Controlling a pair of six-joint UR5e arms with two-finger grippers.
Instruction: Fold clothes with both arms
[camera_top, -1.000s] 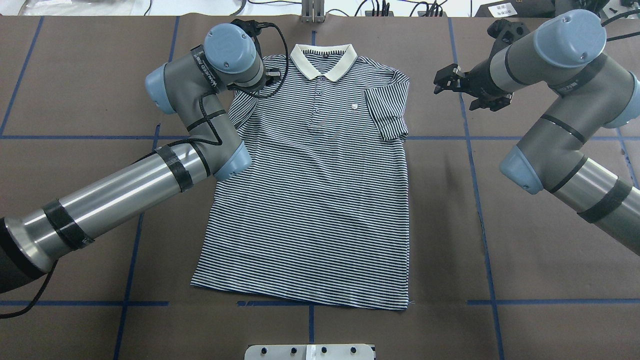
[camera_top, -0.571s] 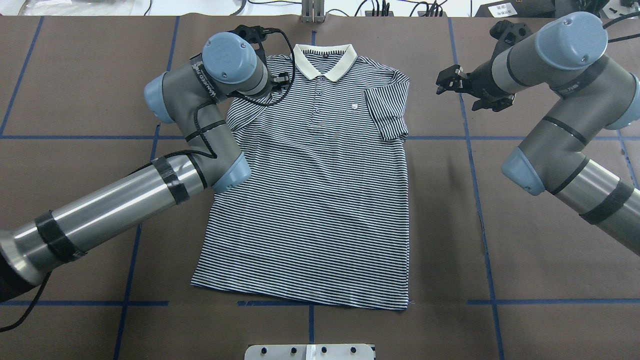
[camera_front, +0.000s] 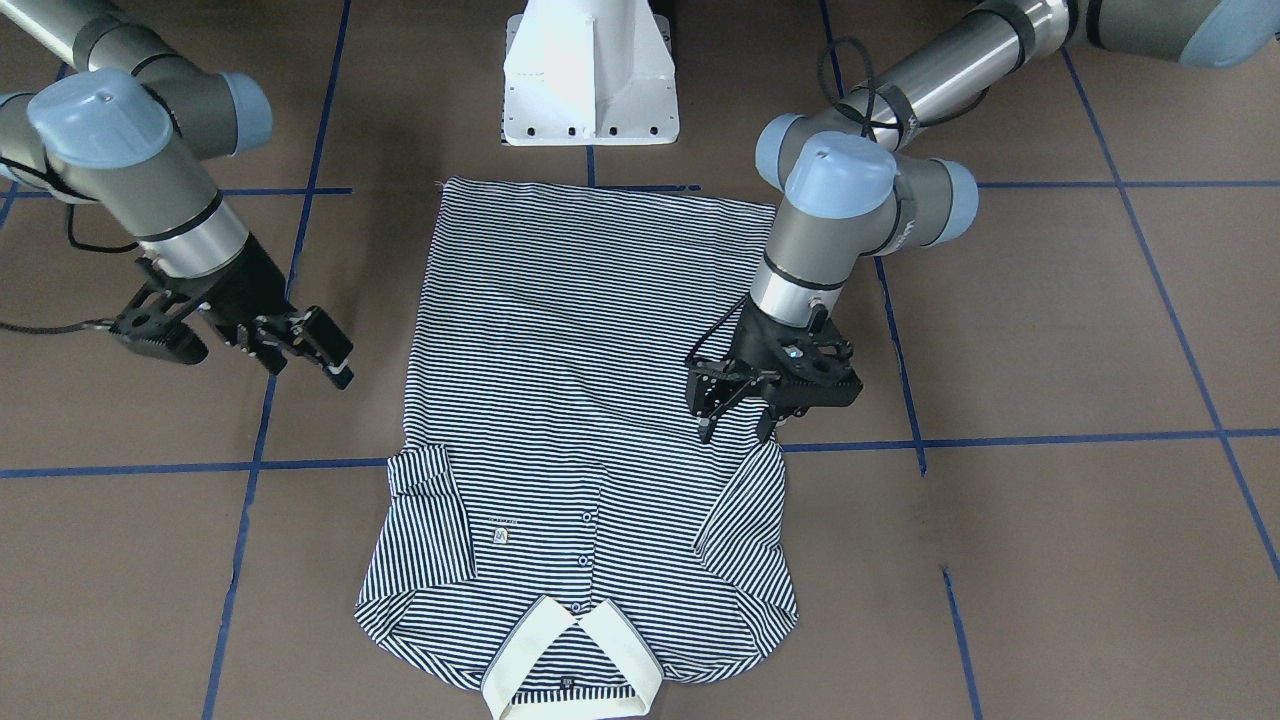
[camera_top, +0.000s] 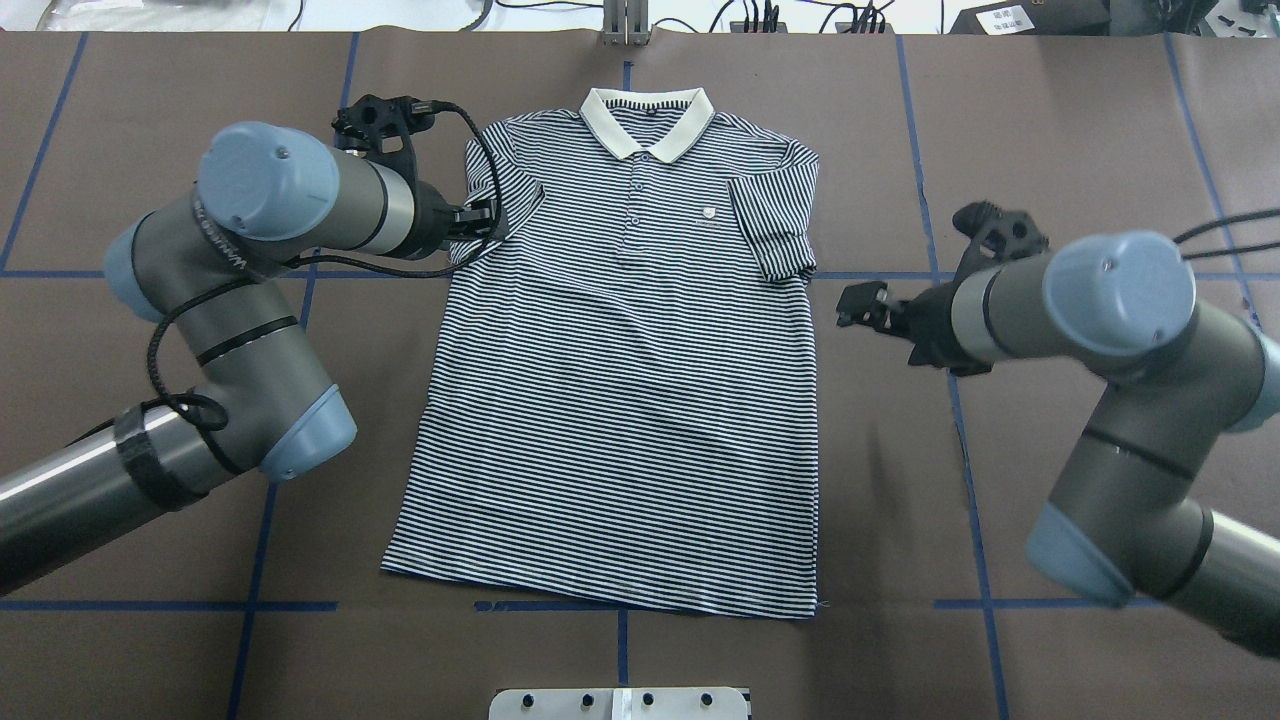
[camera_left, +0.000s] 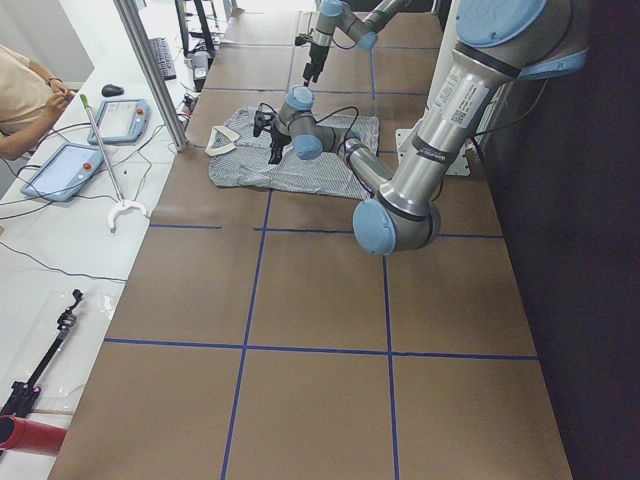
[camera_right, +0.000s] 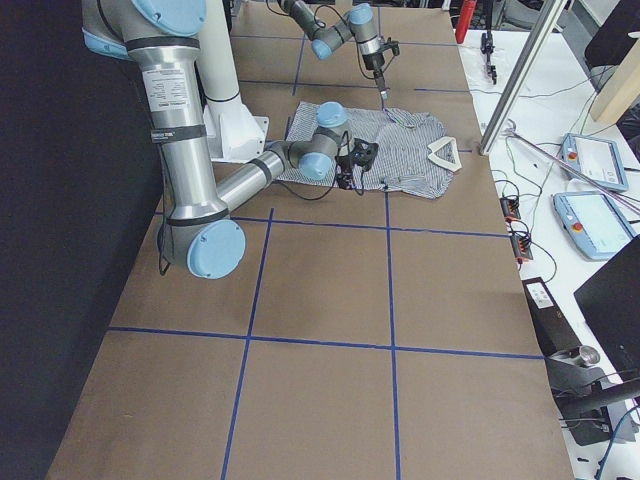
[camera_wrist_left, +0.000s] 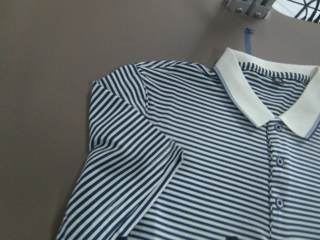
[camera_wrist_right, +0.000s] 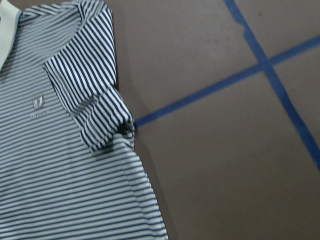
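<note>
Shirt (camera_front: 580, 330) lies under left pincer (camera_front: 735, 432), beside right pincer (camera_front: 260, 355).

The left gripper (camera_front: 735, 433) is above the polo shirt (camera_front: 570, 340), the right gripper (camera_front: 255, 360) beside it.

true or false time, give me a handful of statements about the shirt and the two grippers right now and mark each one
1. The shirt lies front up with its collar showing. True.
2. The right gripper is holding a sleeve. False: it is open and empty, over the bare table beside the shirt.
3. Both sleeves are folded in over the shirt's body. True.
4. The bottom of the shirt is folded up to the collar. False: the hem lies flat and unfolded at the end away from the collar.
5. The left gripper is over the shirt, close to a folded sleeve. True.
</note>
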